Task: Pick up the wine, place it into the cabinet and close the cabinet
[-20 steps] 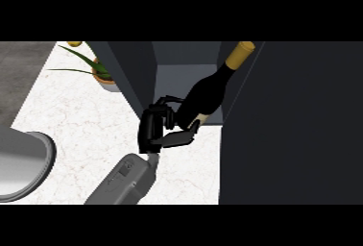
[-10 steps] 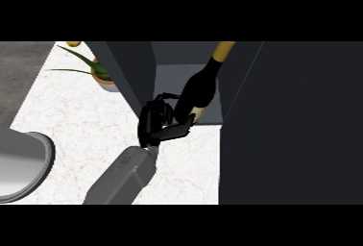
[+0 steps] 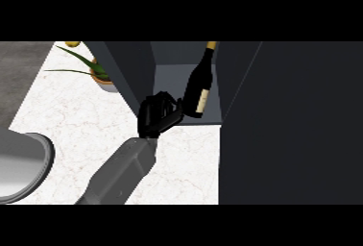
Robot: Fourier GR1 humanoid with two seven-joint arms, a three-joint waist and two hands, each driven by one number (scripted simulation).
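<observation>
At cabinet (image 3: 184, 57) mouth: wine bottle (image 3: 199, 86) now upright on shelf, no longer tilted as second ago. Left hand (image 3: 157, 117) beside base, fingers curled, seemingly off glass. Placing looks done; door closing remains.

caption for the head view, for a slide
Hand beside the wine bottle standing in the open cabinet.

A white marbled counter (image 3: 78, 125) is lying under even light, carrying a potted aloe plant (image 3: 96, 72) and a rounded grey metal object.
</observation>
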